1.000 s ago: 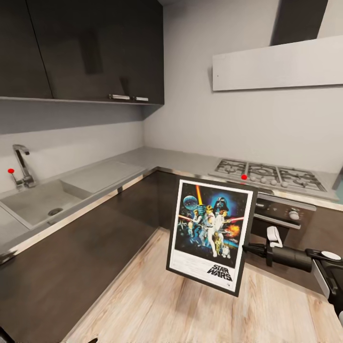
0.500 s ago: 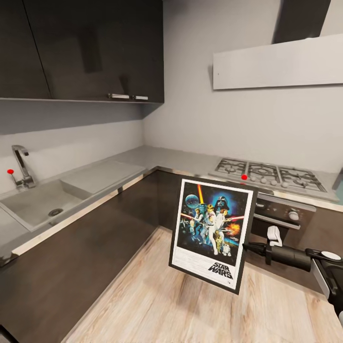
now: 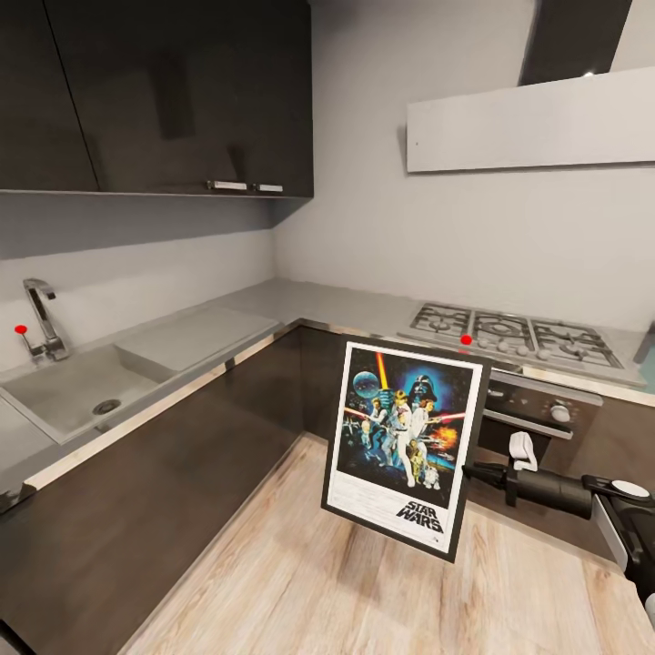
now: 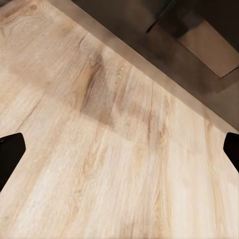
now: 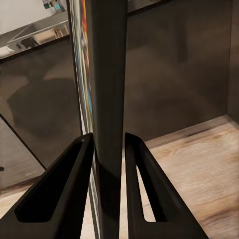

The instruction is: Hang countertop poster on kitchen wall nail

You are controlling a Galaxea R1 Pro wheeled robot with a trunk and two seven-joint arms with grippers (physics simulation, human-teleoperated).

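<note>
I have the poster [image 3: 406, 447] pinched by its right edge in my right gripper [image 3: 473, 472], and it hangs in the air in front of me, over the wooden floor [image 3: 300, 582] and just ahead of the oven [image 3: 537, 409], well clear of the bench [image 3: 300, 309]. From my right wrist, the two fingers [image 5: 59, 194] sit one on each face of the frame, closed flat against it with the poster's edge [image 5: 106, 74] running straight up between them. I judge that an edge grip keeps the picture side facing me and leaves the back free to go against a wall. The poster leans a little, its top tipped slightly to the right. My left gripper [image 4: 119, 149] is spread wide and carries nothing, its two fingertips [image 4: 10, 154] showing at the sides with only floorboards between them; I think it is kept low and out of the way. On the pale wall [image 3: 382, 200] beyond the hob [image 3: 509, 332] I cannot make out a nail, so by my reckoning the hanging is yet to come and I first need to find the spot.
</note>
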